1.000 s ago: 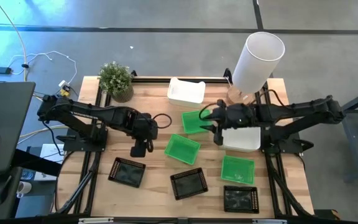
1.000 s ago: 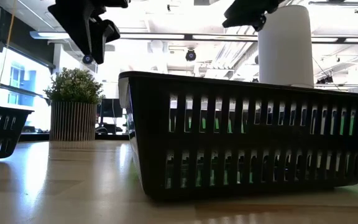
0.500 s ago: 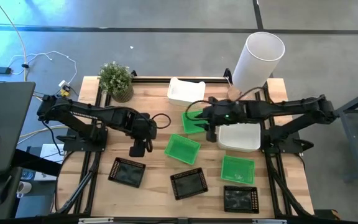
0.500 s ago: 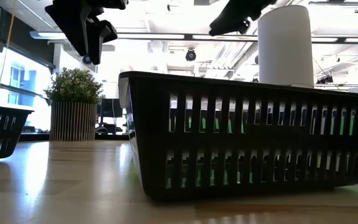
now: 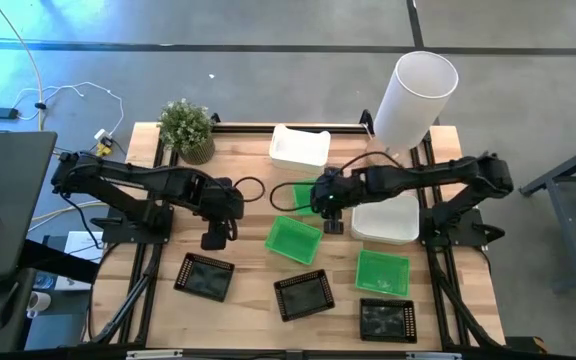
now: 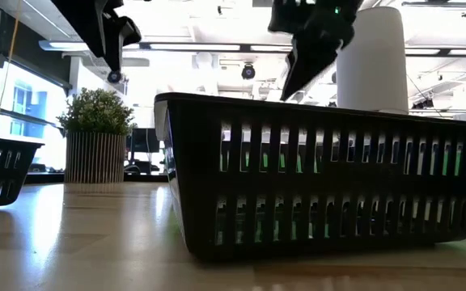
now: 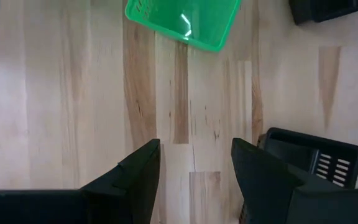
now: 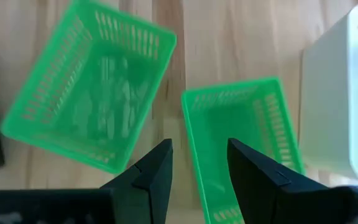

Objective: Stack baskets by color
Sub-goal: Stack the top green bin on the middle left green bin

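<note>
Perforated plastic baskets: none visibly stacked yet; green [image 5: 294, 240], black [image 5: 303, 295] and white [image 5: 299, 147] ones lie scattered on the desk [image 5: 238, 305], and both the right end effector [image 5: 332, 213], over a green basket, and the left end effector [image 5: 214, 229] are parted and empty.

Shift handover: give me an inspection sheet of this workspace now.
Surface: wooden table, bare between things.
Job's things: white baskets; green baskets, a third under the right arm; black baskets. Only eight counted; none visibly stacked.
Clutter: potted plant, tall white cylinder.
Grippers: left pincer open over bare wood; right pincer open above the third green basket.
Cables: white cable on the floor.
Surroundings: grey floor; nobody seen.
</note>
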Action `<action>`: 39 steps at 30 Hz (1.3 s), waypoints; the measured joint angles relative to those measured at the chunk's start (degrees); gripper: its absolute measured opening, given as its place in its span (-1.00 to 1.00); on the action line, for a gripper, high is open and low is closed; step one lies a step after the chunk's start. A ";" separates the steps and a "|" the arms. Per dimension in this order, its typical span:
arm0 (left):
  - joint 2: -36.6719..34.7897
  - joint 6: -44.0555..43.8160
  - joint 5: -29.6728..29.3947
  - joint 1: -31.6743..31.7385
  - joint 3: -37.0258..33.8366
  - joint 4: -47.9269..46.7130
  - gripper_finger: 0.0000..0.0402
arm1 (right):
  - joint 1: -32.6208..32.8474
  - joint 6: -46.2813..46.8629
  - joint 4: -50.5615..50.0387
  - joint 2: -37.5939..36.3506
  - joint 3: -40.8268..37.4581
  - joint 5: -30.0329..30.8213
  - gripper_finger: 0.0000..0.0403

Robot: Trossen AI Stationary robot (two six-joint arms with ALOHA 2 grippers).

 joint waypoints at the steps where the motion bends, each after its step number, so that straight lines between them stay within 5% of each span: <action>1: -0.51 0.00 0.00 0.00 0.00 0.03 -0.08 | 0.00 -0.01 0.10 0.69 0.00 -0.02 -0.30; 26: -5.95 -0.45 -0.02 0.00 0.02 0.02 -0.08 | -0.63 3.30 -1.31 14.49 -0.04 5.31 -0.31; 39: -5.95 0.01 -0.02 0.00 0.02 -0.07 -0.08 | -2.37 4.63 -2.01 14.57 -0.09 4.19 -0.53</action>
